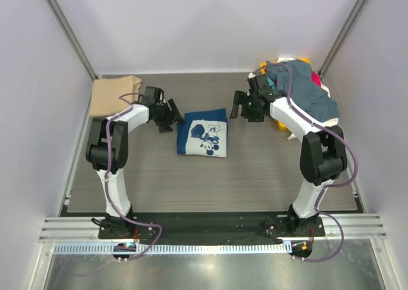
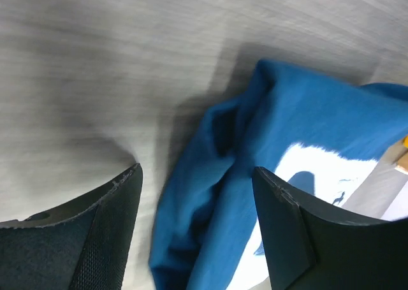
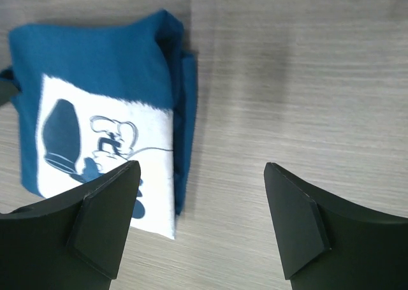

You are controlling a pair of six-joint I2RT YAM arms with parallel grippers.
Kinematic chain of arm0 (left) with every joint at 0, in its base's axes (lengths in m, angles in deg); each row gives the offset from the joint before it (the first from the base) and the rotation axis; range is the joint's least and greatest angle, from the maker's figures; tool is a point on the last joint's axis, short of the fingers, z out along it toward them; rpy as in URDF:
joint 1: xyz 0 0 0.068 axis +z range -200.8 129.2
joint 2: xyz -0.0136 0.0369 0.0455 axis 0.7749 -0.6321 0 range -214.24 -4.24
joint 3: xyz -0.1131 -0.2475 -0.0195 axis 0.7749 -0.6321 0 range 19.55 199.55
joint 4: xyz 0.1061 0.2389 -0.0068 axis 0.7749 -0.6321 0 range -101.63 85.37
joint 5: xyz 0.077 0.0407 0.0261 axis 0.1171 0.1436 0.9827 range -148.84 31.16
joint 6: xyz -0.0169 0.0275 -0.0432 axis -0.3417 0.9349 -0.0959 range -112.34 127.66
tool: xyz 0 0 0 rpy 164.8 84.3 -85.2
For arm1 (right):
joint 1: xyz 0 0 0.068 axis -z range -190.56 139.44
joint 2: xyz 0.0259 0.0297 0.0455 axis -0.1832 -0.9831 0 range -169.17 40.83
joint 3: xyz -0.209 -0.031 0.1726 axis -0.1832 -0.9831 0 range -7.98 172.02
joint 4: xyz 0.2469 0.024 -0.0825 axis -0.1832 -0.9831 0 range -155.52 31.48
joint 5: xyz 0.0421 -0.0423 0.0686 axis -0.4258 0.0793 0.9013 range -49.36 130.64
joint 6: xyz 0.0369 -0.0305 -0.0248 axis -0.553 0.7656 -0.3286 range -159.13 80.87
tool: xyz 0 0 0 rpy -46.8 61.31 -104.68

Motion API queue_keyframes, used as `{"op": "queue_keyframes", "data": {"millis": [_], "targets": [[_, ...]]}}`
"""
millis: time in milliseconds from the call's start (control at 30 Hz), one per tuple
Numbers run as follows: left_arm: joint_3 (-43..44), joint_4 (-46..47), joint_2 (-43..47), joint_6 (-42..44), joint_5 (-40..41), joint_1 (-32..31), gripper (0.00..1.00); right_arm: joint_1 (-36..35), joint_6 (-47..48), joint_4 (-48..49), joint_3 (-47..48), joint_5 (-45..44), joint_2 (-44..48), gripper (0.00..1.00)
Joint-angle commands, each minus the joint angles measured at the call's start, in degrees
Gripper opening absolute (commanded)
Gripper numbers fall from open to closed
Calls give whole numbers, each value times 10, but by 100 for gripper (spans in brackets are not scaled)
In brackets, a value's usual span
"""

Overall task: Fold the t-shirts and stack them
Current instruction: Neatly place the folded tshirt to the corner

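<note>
The navy blue t-shirt with a white cartoon print lies folded in the middle of the table. It also shows in the left wrist view and the right wrist view. My left gripper is open and empty just left of its top left corner. My right gripper is open and empty just right of its top right corner. A folded tan t-shirt lies at the back left. A pile of unfolded t-shirts sits at the back right, slate-blue on top, with red, teal, yellow and white showing.
The wooden table is bounded by light walls on the left, back and right. The right arm's forearm crosses the front of the pile. A metal rail runs along the near edge.
</note>
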Motion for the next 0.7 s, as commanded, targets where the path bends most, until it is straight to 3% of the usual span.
{"op": "queue_keyframes", "data": {"millis": [0,267,367,500,533,600,667], "targets": [[5,84,-19,5,-14,-12,71,-2,16,26,-29,2,27,85],[-40,144,-45,-4,-31,-17,67,-2,23,35,-64,3,34,84],[-40,146,-68,-9,-37,-19,59,-2,24,37,-66,6,33,84],[-41,153,-81,-23,-47,-33,40,-2,24,40,-72,8,34,84],[-42,156,-82,-25,-50,-37,33,-2,24,42,-77,7,34,84],[-40,166,-84,-28,-71,-41,6,-1,24,46,-81,8,36,84],[-21,136,-83,-31,-79,-36,0,0,24,49,-88,7,44,83]]}}
